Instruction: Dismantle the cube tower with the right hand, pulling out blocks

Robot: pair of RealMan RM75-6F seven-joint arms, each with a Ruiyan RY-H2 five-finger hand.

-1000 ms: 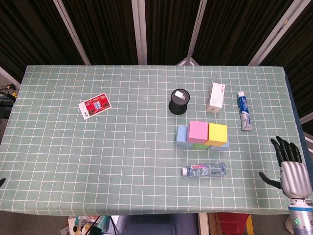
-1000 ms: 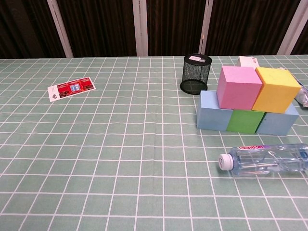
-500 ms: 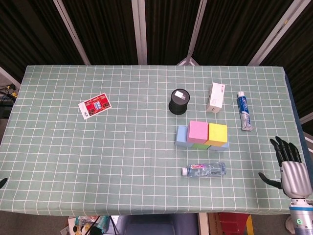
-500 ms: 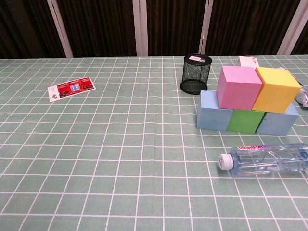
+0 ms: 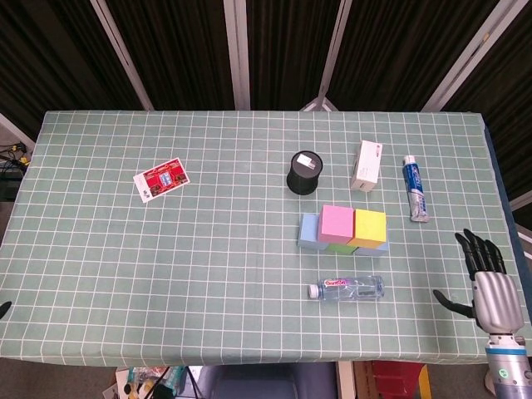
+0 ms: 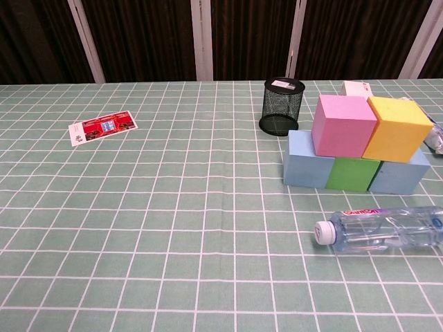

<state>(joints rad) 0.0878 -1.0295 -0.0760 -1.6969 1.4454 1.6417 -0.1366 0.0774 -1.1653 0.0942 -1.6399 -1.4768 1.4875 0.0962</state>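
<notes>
The cube tower stands right of the table's middle: a pink cube [image 5: 337, 221] [image 6: 342, 125] and a yellow cube [image 5: 370, 225] [image 6: 399, 128] sit on a bottom row of a light blue cube [image 6: 307, 160], a green cube [image 6: 353, 173] and another light blue cube [image 6: 399, 176]. My right hand [image 5: 487, 283] hovers at the table's front right edge, well right of the tower. Its fingers are spread and it holds nothing. The chest view does not show it. Of my left hand only a dark tip [image 5: 2, 309] shows at the left frame edge.
A water bottle [image 5: 347, 288] [image 6: 384, 229] lies just in front of the tower. Behind the tower are a black mesh cup [image 5: 303, 172] [image 6: 282, 105], a white box [image 5: 366, 165] and a toothpaste tube [image 5: 416, 189]. A red card [image 5: 161, 179] lies far left.
My right hand has drifted slightly left and forward over the table edge. The tower and the other objects have not moved.
</notes>
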